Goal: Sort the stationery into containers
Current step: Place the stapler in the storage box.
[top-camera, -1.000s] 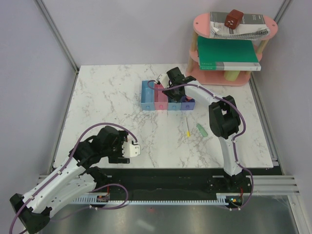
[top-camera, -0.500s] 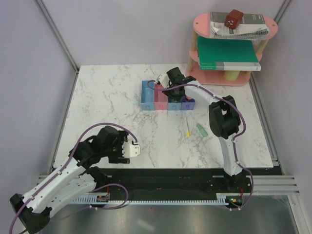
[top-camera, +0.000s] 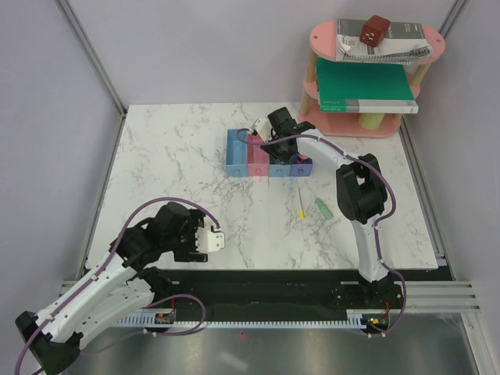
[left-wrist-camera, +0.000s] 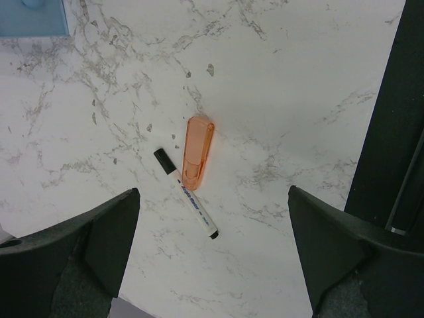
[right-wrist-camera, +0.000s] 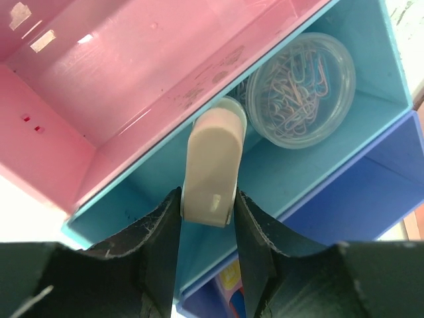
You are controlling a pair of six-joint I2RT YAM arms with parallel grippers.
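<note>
My right gripper (right-wrist-camera: pixel 207 202) is shut on a peach clip (right-wrist-camera: pixel 211 165) and holds it over the third container, a light blue bin (right-wrist-camera: pixel 318 169). That bin holds a round clear box of paper clips (right-wrist-camera: pixel 301 89). The pink bin (right-wrist-camera: pixel 132 79) lies beside it, and the dark blue bin (right-wrist-camera: pixel 377 199) on the other side. From above, the row of containers (top-camera: pixel 238 148) sits mid-table under the right gripper (top-camera: pixel 275 142). My left gripper (left-wrist-camera: pixel 213 193) hangs open above an orange stick (left-wrist-camera: pixel 197 152) and a black-capped pen (left-wrist-camera: pixel 187 193). A thin yellow pen (top-camera: pixel 301 205) and a green cap-shaped piece (top-camera: pixel 323 208) lie on the marble.
A pink three-tier oval shelf (top-camera: pixel 312 35) stands at the back right with a green book (top-camera: pixel 363 84), a folded newspaper (top-camera: pixel 391 43) and a brown block (top-camera: pixel 374 30). The table's black front edge (left-wrist-camera: pixel 397 119) runs close to the left gripper.
</note>
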